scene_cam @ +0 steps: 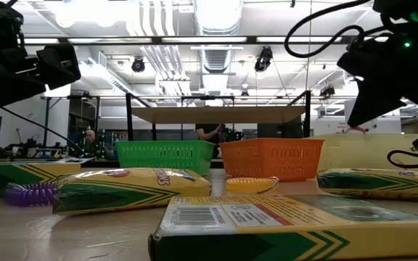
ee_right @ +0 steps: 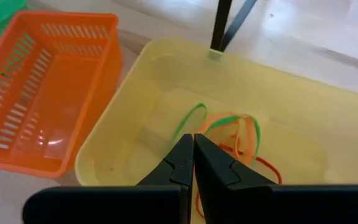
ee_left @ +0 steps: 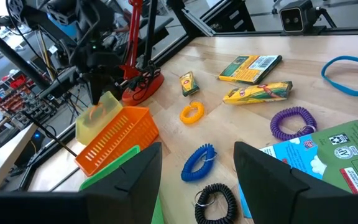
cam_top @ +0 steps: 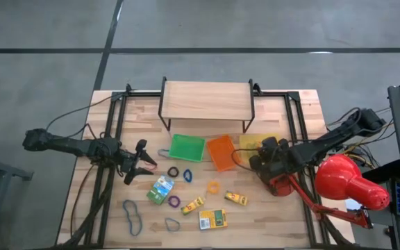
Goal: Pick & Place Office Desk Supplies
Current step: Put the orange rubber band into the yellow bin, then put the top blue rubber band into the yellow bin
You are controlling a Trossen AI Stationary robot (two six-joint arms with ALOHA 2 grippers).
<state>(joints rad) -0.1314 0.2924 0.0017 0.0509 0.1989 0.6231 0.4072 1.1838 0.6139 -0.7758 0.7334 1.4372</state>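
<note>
High view first: three plastic trays sit in a row on the wooden tabletop (cam_top: 283, 215), just in front of a small wooden shelf (cam_top: 206, 101) on black legs. Taking the orange tray (cam_top: 221, 151) as landmark, the green tray (cam_top: 186, 148) sits close to one side of it and the yellow tray (cam_top: 257, 143) lies on the other, partly under the right arm. The orange tray has slotted lattice walls and shows nothing inside. The yellow tray is smooth and translucent, and holds a tangle of thin rubber bands (ee_right: 238, 134) in green, orange and red.

The right end effector (ee_right: 193, 163) hangs over the yellow tray, its dark fingers pressed together on a thin rubber band. The left end effector (ee_left: 197, 171) hovers beyond the green tray, away from the orange one, fingers part open and empty.

Nearer the front edge than the orange tray lie coiled loops: a yellow coil (ee_left: 192, 112), a blue coil (ee_left: 200, 161), a black coil (ee_left: 214, 200) and a purple coil (ee_left: 293, 122), plus flat blue band loops (cam_top: 132, 214). Among them are printed cardboard crayon boxes (cam_top: 212, 219) in yellow and green and a green-and-white box (cam_top: 161, 189). A glossy red desk lamp (cam_top: 348, 182) stands past the yellow tray.
</note>
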